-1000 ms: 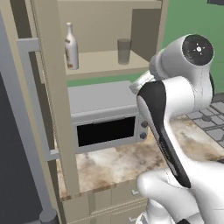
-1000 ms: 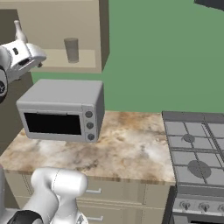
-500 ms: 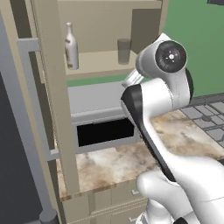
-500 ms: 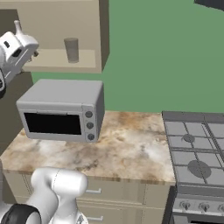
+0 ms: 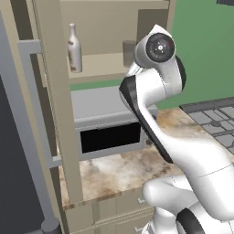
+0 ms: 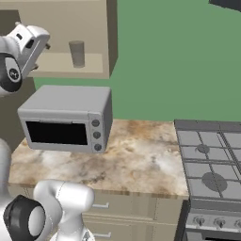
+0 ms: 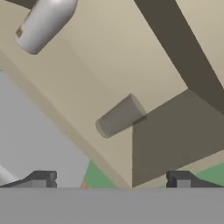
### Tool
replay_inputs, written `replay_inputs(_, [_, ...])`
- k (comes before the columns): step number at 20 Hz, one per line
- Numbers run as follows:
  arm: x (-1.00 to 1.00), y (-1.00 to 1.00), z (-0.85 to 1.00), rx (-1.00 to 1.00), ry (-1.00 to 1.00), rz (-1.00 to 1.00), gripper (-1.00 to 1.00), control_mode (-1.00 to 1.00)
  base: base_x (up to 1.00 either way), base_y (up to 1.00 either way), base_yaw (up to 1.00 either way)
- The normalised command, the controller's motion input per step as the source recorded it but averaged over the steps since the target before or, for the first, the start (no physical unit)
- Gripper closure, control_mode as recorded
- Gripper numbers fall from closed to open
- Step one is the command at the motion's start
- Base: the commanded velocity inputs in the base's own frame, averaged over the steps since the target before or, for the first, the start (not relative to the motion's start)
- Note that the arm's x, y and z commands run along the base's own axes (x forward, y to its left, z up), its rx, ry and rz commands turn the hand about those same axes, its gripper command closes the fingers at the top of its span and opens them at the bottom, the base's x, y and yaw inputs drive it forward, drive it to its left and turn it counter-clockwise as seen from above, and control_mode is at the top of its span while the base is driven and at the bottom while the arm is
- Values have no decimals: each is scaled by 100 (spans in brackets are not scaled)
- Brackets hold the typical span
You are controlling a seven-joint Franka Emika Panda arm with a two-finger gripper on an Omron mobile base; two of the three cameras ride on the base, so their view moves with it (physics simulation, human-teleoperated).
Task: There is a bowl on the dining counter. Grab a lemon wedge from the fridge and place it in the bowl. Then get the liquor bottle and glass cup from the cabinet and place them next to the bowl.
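Hand view shows you the tool [image 7: 110,180] with its two dark tips spread wide apart and nothing between them, aimed at the cabinet [image 7: 144,57] shelf. The glass cup [image 7: 119,117] stands on that shelf ahead of the tool, apart from it; the liquor bottle [image 7: 43,22] stands further along toward the shelf's other end. In the left base view you see the bottle near the shelf's left end, above the grey oven [image 5: 107,123] on the marbled worktop [image 5: 123,169].
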Motion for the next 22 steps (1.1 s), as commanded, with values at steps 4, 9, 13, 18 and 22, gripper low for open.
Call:
replay_inputs(4, [35,0,0,-14,0,0,-100,-100,0,0,0])
replay_inputs(9, [38,-3,0,-13,0,0,-100,-100,0,0,0])
replay_inputs(13, [27,-1,-1,-11,0,0,-100,-100,0,0,0])
replay_inputs(18, [36,-1,-4,-6,0,0,-100,-100,0,0,0])
replay_inputs(22, [41,-4,-8,-4,0,0,-100,-100,0,0,0])
